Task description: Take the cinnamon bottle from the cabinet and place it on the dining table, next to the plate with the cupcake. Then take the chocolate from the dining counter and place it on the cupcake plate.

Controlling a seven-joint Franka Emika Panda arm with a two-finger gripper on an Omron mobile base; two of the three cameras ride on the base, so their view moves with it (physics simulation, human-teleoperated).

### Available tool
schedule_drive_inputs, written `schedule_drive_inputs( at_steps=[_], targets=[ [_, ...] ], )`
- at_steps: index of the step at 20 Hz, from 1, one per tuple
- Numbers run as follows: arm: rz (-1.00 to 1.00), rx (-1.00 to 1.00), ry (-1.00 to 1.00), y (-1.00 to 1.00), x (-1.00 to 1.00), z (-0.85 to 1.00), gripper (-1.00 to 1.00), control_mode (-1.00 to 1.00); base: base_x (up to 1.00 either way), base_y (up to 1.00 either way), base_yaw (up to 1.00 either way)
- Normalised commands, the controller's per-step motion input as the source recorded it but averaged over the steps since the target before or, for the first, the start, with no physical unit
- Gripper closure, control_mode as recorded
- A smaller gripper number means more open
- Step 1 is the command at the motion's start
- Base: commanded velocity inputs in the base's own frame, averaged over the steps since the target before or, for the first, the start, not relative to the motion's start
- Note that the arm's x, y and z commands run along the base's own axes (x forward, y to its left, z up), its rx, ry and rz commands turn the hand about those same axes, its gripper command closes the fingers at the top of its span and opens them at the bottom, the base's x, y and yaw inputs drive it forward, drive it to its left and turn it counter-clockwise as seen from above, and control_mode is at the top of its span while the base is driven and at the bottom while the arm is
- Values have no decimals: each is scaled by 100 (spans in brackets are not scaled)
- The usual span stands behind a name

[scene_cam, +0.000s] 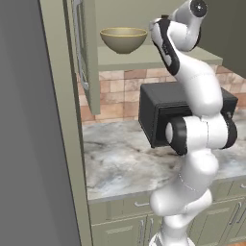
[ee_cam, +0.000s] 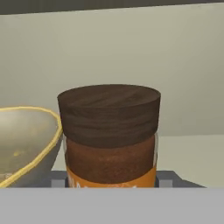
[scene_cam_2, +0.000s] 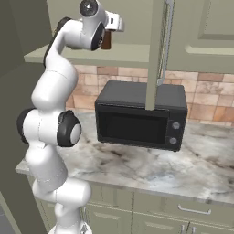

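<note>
**Cinnamon grip at the shelf**

Sage-green wall cabinet (scene_cam_2: pixel 192 32), door open. Beige bowl (scene_cam: pixel 123 39) sits on the pale shelf, the small brown dark-capped cinnamon bottle (ee_cam: pixel 110 135) upright just beside it. Gripper (scene_cam_2: pixel 109 34) appears clamped on the bottle. Step: first pick-up. Next, I judge: lift clear, withdraw without knocking the bowl.

The arm (scene_cam: pixel 202 91) was built of glossy white rounded segments joined by black cylindrical joint collars, with a black panel along the upper link, a dark round end cap at the topmost joint, and a small pale grey hand block (scene_cam_2: pixel 114 22).
</note>
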Motion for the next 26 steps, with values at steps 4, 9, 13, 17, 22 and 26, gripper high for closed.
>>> schedule_drive_inputs(
  at_steps=[4,9,13,17,22,26],
  targets=[
    [5,0,-10,0,-100,2,100,-100,0,0,0],
    [3,0,0,0,-100,2,100,-100,0,0,0],
    [3,0,0,0,-100,4,100,-100,0,0,0],
    [5,0,0,0,-100,0,100,-100,0,0,0],
    [7,-1,6,19,-100,-8,100,-100,0,0,0],
    [6,0,2,9,-100,-14,100,-100,0,0,0]
  ],
)
